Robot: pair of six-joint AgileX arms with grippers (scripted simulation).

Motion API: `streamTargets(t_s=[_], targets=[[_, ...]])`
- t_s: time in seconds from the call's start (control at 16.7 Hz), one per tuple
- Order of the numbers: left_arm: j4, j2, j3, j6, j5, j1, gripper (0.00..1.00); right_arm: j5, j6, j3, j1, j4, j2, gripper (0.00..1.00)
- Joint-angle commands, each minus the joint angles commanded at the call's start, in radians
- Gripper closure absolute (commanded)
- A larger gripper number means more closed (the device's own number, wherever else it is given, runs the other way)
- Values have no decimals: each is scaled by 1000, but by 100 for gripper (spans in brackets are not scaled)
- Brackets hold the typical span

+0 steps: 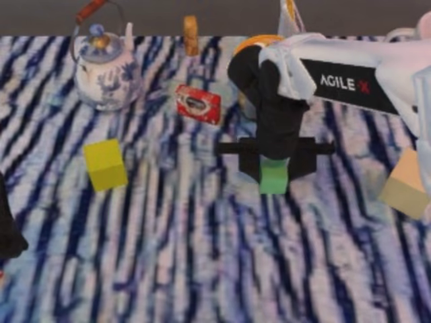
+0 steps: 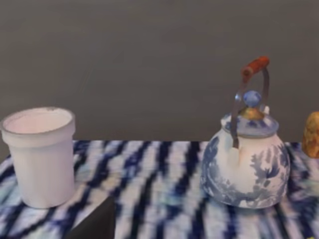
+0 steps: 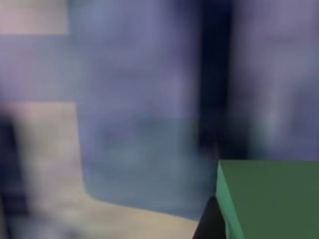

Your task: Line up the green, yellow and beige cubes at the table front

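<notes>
Currently, left to right on the table [image 1: 168,269]:
Left arm: parked at the table's left edge, only a dark part at [image 1: 10,232] shows in the top view; jaw state can't be told.
White cup [image 2: 41,155]: seen only in the left wrist view, upright on the table.
Teapot [image 1: 104,67]: blue-and-white, back left, upright, handle up.
Yellow cube [image 1: 106,164]: left of centre, in front of the teapot, sitting free.
Red-and-white box [image 1: 199,103]: mid-back, lying flat, well apart from the cubes.
Right gripper [image 1: 274,168]: over table centre, arm reaching in from the right; fingers clenched on the green cube.
Green cube [image 1: 274,176]: between the right gripper's fingers, near centre; right wrist view shows its top face at [image 3: 271,199] close up. Whether it touches the table can't be told.
Beige cube [image 1: 407,184]: far right, partly under the right arm, sitting free.
</notes>
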Motion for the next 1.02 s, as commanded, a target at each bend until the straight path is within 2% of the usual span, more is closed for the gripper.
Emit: streamTargets(t_s=[0.06,0.12,0.54,0.6,0.66,1.02], targets=[[0,0,0,0,0,0,0,0,0,0,0,0,0,98],[0,0,0,0,0,0,0,0,0,0,0,0,0,100],[0,0,0,0,0,0,0,0,0,0,0,0,0,100],[0,0,0,0,0,0,0,15,-9,4,-4,-15,-34,100],[0,0,0,0,0,0,0,15,-9,7,-3,-18,-35,100],[0,0,0,0,0,0,0,15,-9,130,4,-199,-84,100]])
